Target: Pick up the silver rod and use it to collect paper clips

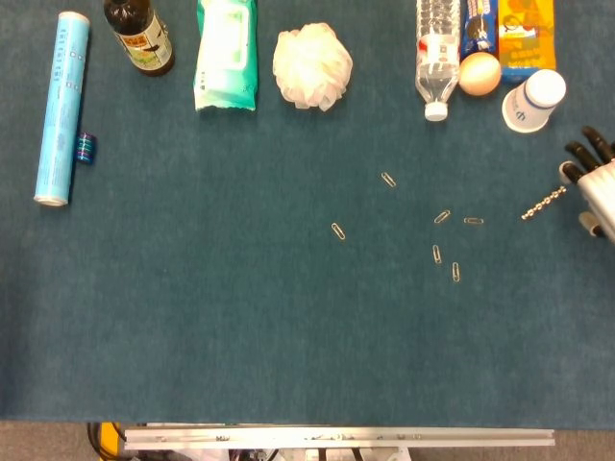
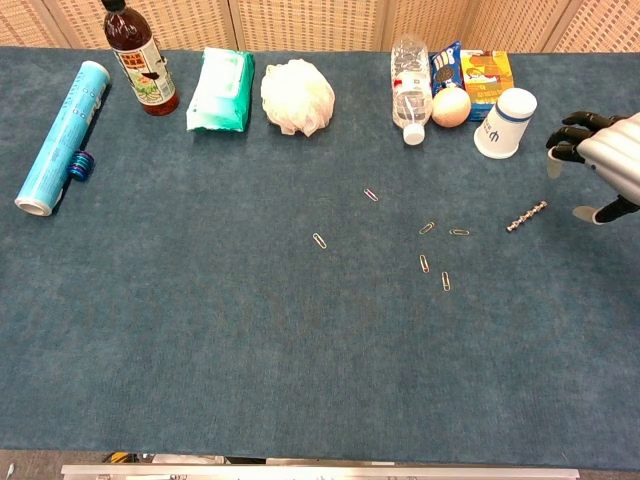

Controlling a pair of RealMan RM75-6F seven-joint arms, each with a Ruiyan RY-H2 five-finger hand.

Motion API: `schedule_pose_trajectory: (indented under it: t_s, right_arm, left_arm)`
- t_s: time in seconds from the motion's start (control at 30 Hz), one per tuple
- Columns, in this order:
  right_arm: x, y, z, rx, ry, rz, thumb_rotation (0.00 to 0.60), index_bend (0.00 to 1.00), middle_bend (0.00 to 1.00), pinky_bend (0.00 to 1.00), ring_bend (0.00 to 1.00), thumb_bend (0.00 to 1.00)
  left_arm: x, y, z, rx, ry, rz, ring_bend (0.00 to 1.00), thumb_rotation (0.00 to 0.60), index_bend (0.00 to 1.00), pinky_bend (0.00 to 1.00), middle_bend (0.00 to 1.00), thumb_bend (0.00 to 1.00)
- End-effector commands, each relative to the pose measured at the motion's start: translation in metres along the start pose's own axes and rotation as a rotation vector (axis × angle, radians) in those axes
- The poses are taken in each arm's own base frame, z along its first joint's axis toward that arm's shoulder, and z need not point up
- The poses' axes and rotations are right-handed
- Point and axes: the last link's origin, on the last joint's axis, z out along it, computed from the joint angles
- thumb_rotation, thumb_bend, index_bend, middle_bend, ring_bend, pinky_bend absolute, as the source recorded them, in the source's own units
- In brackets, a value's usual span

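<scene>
The right hand (image 2: 600, 160) enters at the right edge of both views, holding nothing, its dark fingers (image 2: 572, 125) apart and curved toward the middle of the frame, the thumb set off lower down. The chest view shows more of it: the silver back of the hand and the gap between fingers and thumb. The head view cuts the right hand (image 1: 598, 184) at the frame border, so only fingertips and a pale stretch of palm show. The left hand appears in neither view.

The silver rod (image 1: 544, 203) lies flat on the blue table cloth (image 1: 211, 317) at the right middle of the head view, slanting up to the right, its upper end just beside the hand; whether they touch cannot be told there. In the chest view the silver rod (image 2: 527, 216) sits clearly apart from the hand, below and left of it.

Paper clips (image 1: 441, 217) lie scattered left of the rod at centre right; the paper clips (image 2: 427, 228) show the same loose spread from the chest.

Along the top edge of the head view stand a white cup (image 1: 532, 100), an egg (image 1: 479, 73), a water bottle (image 1: 437, 58), a white mesh sponge (image 1: 311, 66), a green wipes pack (image 1: 227, 56) and a dark bottle (image 1: 139, 36), with a blue roll (image 1: 62, 106) at upper left. Only the chest view shows the beige panelled wall (image 2: 310, 22) behind the table.
</scene>
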Motion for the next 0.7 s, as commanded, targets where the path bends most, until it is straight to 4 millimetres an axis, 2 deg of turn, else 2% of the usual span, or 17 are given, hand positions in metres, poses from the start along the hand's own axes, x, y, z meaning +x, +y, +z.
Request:
schedule_pose_trajectory:
  t_s: [0.03,0.23,0.7]
  right_arm:
    - [-0.003,-0.002,0.002,0.009,-0.01,-0.008,0.6,0.44,0.26,0.34,0.12,0.18]
    - [-0.008,-0.005,0.005,0.012,-0.019,-0.016,0.6,0.44,0.26,0.33,0.12,0.24]
    - [-0.025,-0.02,0.018,0.051,-0.074,-0.032,0.6,0.44,0.26,0.33,0.12,0.24]
  left_arm:
    - [0.0,-0.001,0.0,0.006,-0.001,0.0,0.34,0.6,0.32,0.43,0.4,0.0]
    - [0.001,-0.002,-0.001,0.015,-0.006,0.003,0.34,0.6,0.32,0.43,0.4,0.0]
    - [0.002,-0.006,-0.003,0.05,-0.021,0.01,0.34,0.6,0.32,0.43,0.4,0.0]
